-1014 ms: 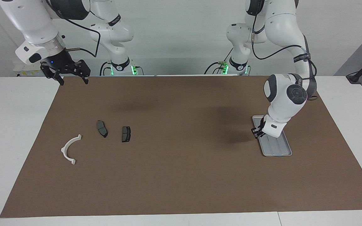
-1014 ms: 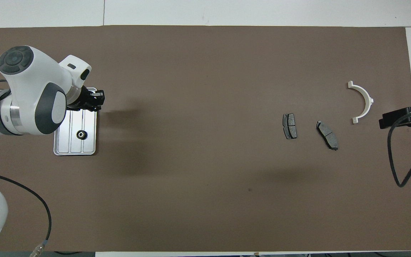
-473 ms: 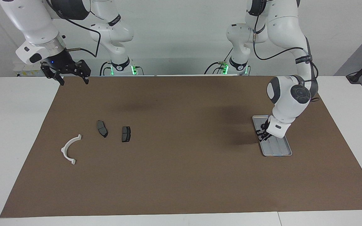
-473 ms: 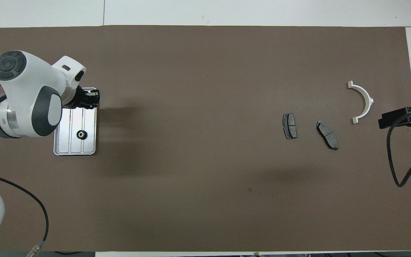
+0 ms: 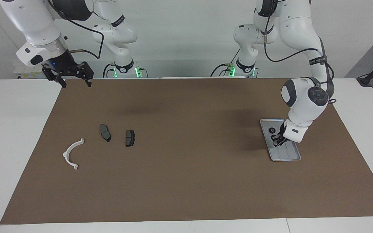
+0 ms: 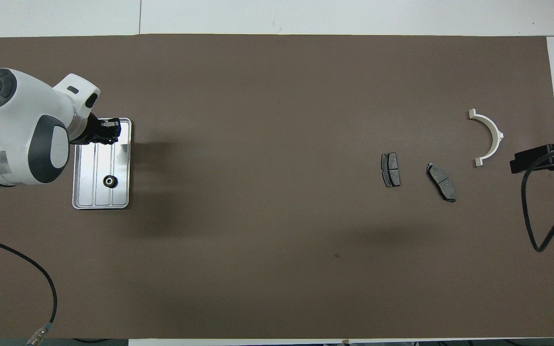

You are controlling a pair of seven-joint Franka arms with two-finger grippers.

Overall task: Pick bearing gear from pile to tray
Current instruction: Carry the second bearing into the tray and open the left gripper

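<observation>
On a brown mat (image 5: 186,181), the bearing gear (image 6: 109,181) lies in the tray (image 6: 82,202) at six o'clock from the left gripper (image 6: 111,131), partly closed and probably holding something; the facing view alone shows the waiting right gripper (image 5: 75,83) open.

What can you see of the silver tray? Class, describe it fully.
The tray is a flat, silver-grey, metallic-looking rectangle with rounded corners, a low rim and lengthwise ridges. It lies flat on the brown mat toward the left arm's end. A small black gear rests inside. The partly closed left claw hangs over the end farther from the robots; contact is unclear.
</observation>
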